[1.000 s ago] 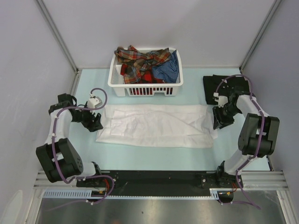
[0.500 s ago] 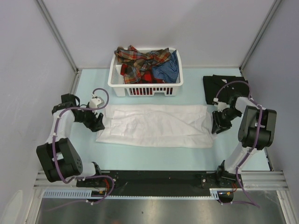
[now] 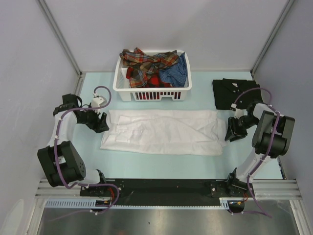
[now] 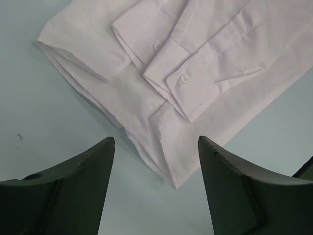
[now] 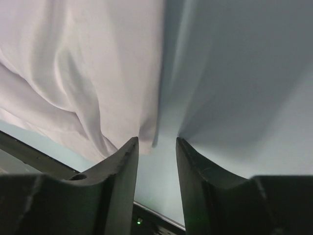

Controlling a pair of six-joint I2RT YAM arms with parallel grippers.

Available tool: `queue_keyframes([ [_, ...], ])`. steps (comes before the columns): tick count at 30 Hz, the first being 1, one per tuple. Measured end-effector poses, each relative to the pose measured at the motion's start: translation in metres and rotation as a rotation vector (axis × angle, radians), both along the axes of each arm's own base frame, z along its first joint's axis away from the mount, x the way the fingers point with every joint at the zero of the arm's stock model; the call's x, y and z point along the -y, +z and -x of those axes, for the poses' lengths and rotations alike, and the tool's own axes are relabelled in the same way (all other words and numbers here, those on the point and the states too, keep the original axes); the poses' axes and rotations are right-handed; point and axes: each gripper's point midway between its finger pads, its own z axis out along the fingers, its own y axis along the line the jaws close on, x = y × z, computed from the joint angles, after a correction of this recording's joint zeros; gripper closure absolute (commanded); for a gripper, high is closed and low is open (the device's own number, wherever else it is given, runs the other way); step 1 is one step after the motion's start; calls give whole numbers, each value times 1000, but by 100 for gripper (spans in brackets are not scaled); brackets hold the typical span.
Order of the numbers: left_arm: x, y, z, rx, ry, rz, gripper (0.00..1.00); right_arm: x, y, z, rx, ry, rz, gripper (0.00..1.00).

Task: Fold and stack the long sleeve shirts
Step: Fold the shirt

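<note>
A white long sleeve shirt (image 3: 164, 132) lies spread flat across the middle of the table. My left gripper (image 3: 101, 125) sits at its left end. In the left wrist view it is open (image 4: 156, 142), and the shirt (image 4: 171, 63), with buttoned cuffs folded in, points its corner into the gap. My right gripper (image 3: 234, 131) is at the shirt's right edge. Its jaws (image 5: 156, 142) stand narrowly apart, with the white cloth's edge (image 5: 98, 73) just at the left fingertip (image 5: 131, 147) and table showing between them. A folded black shirt (image 3: 234, 93) lies at the back right.
A white slatted basket (image 3: 151, 94) at the back centre holds plaid shirts (image 3: 146, 63) and a blue one (image 3: 177, 72). Grey walls close in left, right and back. A black rail (image 3: 161, 188) runs along the near edge.
The right gripper has slid a little toward me along the shirt's right edge, and its jaws have narrowed. The left gripper has shifted slightly back at the shirt's left end.
</note>
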Motion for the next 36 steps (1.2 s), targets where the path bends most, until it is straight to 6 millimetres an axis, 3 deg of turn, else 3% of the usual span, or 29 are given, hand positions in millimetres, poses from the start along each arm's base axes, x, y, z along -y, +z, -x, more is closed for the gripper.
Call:
queue_keyframes([
  [4,1,-1,-2,-6,-1,10,26,7,2,-3,12,-34,-17,52],
  [9,1,-1,-4,-9,-2,16,26,-3,0,-10,-2,-53,-92,57],
  [12,0,1,-6,0,-2,13,26,-12,-1,-8,-28,-61,-152,66],
  [14,0,3,-7,5,-2,14,26,-16,-2,-5,-51,-68,-184,79],
  [16,1,4,-8,6,-2,20,26,-18,-5,-3,-67,-67,-198,100],
  [21,4,6,-10,9,-6,34,26,-13,-8,-1,-77,-58,-185,100],
  [30,40,12,-6,28,-127,42,26,36,-7,-5,-63,-64,12,100],
  [36,66,8,13,26,-222,37,25,79,-6,-12,-33,-13,199,100],
])
